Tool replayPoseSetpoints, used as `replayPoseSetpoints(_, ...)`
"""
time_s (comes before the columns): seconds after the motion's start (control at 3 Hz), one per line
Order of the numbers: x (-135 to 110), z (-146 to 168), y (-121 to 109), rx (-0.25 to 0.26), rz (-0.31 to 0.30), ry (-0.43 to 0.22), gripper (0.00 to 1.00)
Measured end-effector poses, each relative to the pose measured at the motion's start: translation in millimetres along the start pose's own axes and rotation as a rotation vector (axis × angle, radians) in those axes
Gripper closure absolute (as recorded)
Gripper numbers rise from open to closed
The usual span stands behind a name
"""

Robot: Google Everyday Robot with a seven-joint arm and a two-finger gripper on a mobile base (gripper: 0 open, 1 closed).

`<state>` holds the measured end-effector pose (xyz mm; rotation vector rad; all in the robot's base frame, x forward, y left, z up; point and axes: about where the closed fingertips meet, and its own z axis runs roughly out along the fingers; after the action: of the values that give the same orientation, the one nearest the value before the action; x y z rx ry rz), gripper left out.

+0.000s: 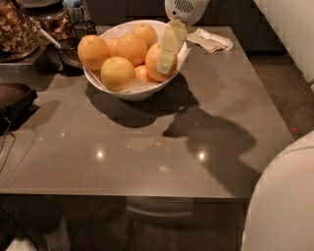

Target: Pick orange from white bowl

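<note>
The white bowl (128, 90) stands at the back of the grey table and holds several oranges. A large deep-orange orange (153, 62) lies at the bowl's right side. A paler yellowish fruit (117, 73) is at the front, and a small orange (143, 73) is half hidden between them. My gripper (167, 64) reaches down from the white wrist (184, 10) at the top. Its pale yellow tip lies right in front of the right-hand orange, covering part of it.
A crumpled napkin (212, 39) lies right of the bowl at the back. A jar of dried food (17, 29) and a black cup (72, 58) stand at the back left. A dark object (14, 103) sits at the left edge. My white body (284, 196) fills the lower right.
</note>
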<state>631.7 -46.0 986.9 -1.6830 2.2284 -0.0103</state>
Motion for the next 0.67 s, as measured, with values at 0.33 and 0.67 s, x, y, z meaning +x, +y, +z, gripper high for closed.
replayPoseSetpoints(0.33, -4.8, 6.1, -0.6, -0.008, -0.006, 0.01, 0.09)
replayPoseSetpoints(0.67, -6.8, 12.5, -0.9, -0.02, -0.005, 0.02, 0.15)
